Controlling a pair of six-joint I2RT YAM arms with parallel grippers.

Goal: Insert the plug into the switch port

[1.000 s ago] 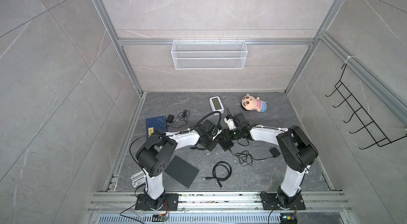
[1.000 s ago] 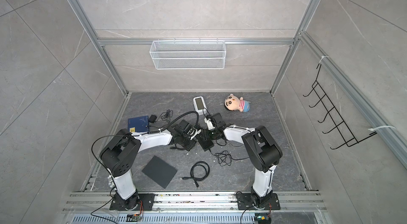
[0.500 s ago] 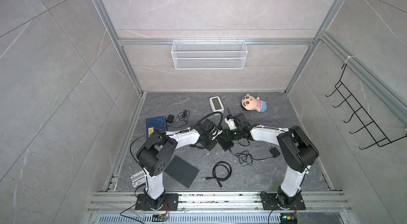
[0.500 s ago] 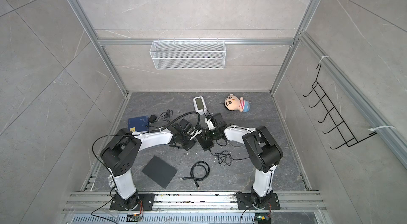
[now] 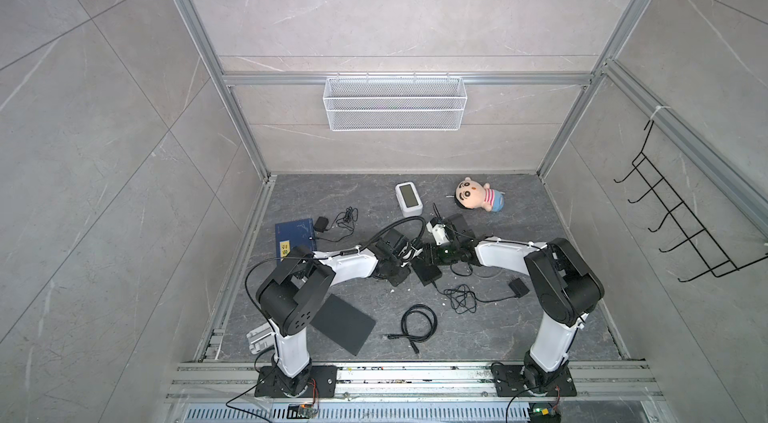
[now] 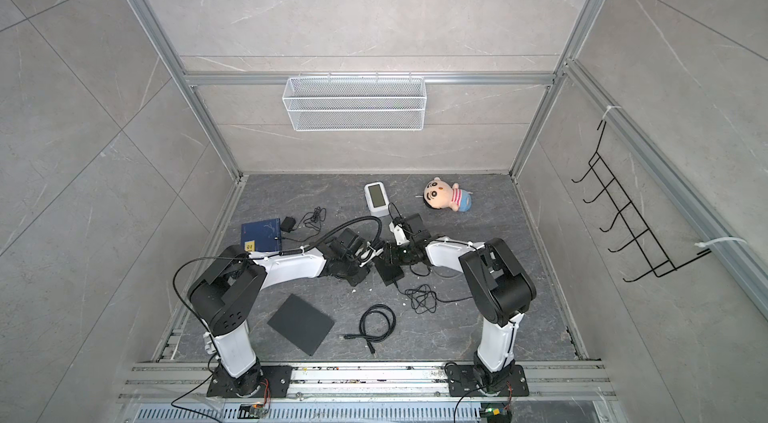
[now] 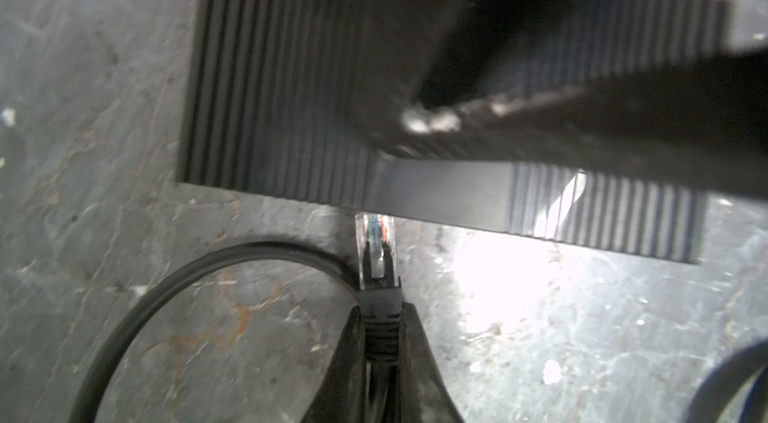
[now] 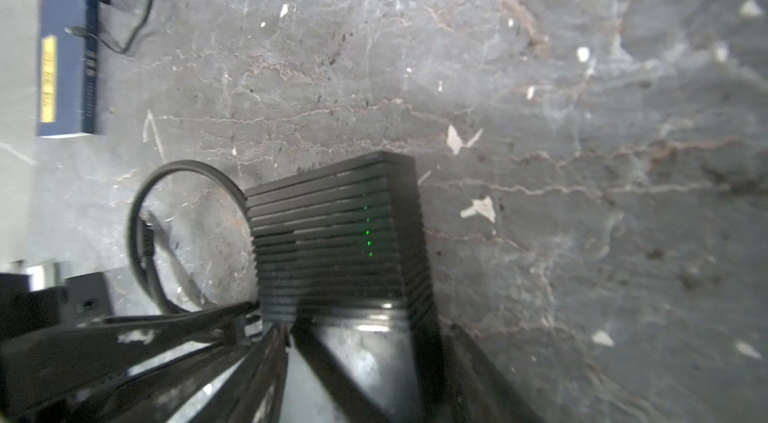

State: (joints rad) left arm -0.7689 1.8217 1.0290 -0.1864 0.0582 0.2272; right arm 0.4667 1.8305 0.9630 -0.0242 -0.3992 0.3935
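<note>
Claws, two: left claw (image 7: 380, 317) pinched tight on the black boot of the plug (image 7: 374, 242), right claw (image 8: 368, 331) spread wide and clamped across one end of the switch (image 8: 332, 234). One plug, clear tip straight ahead of the left claw's fingers, just short of the switch's smooth side face, not yet in. One switch, black and ribbed, flat on the floor (image 5: 519, 337). Apart from both claws: one blue box (image 5: 293, 236), one white device (image 5: 408, 198), one plush doll (image 5: 478, 196), one black pad (image 5: 343, 323), one coiled cable (image 5: 417, 323). Grey veined stone below, pale tiled walls around, one wire basket (image 5: 395, 103) and one hook rack (image 5: 681, 229) hung up. Plug's tip seen only from the left wrist; small green lights on the switch only from the right wrist; in both top views, hidden beneath the meeting claws.
</note>
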